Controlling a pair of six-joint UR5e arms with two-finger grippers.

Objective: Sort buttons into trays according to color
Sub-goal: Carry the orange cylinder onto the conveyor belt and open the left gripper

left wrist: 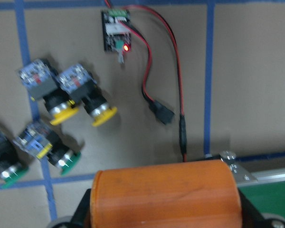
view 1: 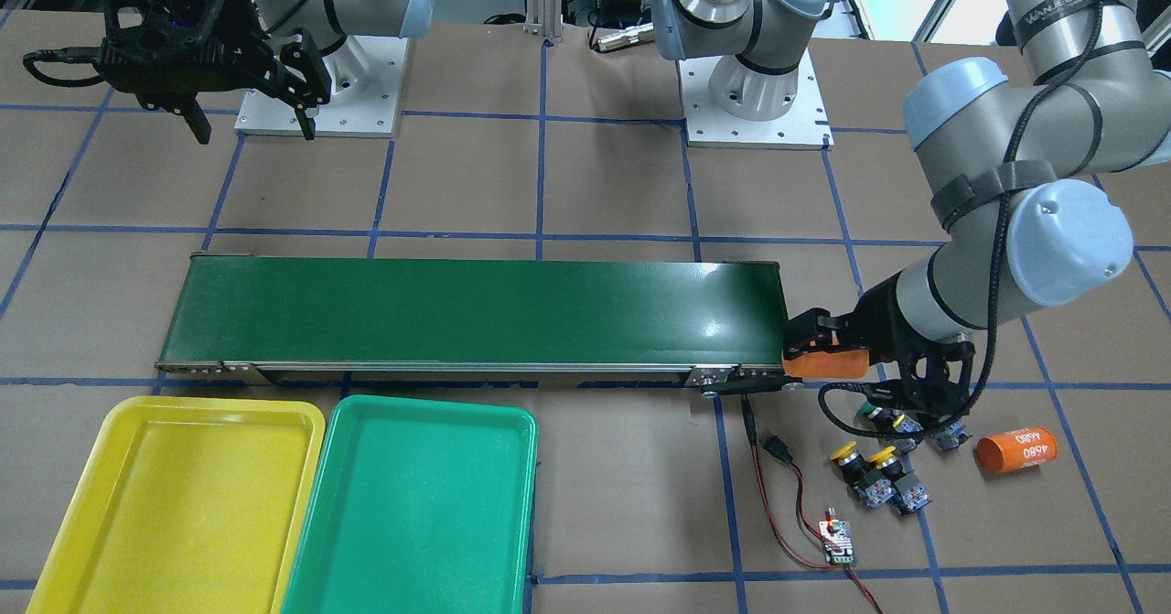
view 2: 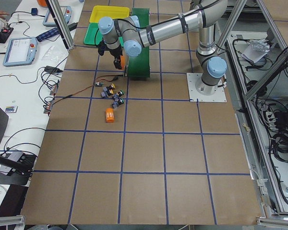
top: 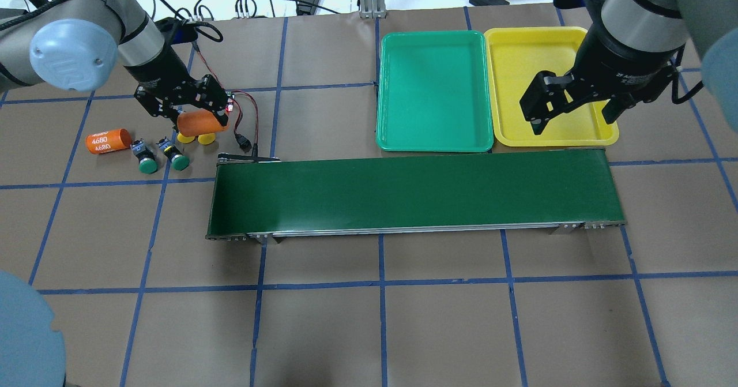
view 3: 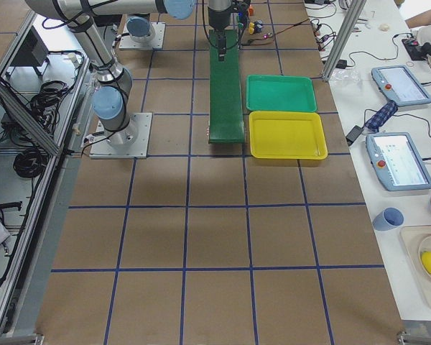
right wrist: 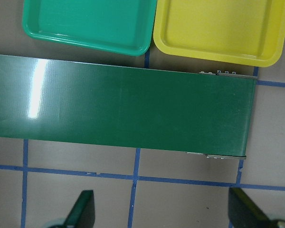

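Four buttons (top: 148, 166) lie by the conveyor's (top: 403, 194) end, so the left gripper (top: 199, 119), clamping an orange cylinder (top: 195, 125), should release it clear of them, while the right gripper (top: 572, 120) gapes.

The brown bench (top: 438, 329), gridded with blue tape, carries a long dark-green conveyor belt (top: 403, 194). Beside the belt lie a green plastic tray (top: 435, 87) and a yellow plastic tray (top: 530, 52), edge to edge. Off the belt's other end lie two green-capped push-buttons (top: 148, 165), two yellow-capped push-buttons (view 1: 843, 454), an orange cylinder marked 4680 (top: 106, 141) and a small circuit board with red-black wires (view 1: 836, 542).
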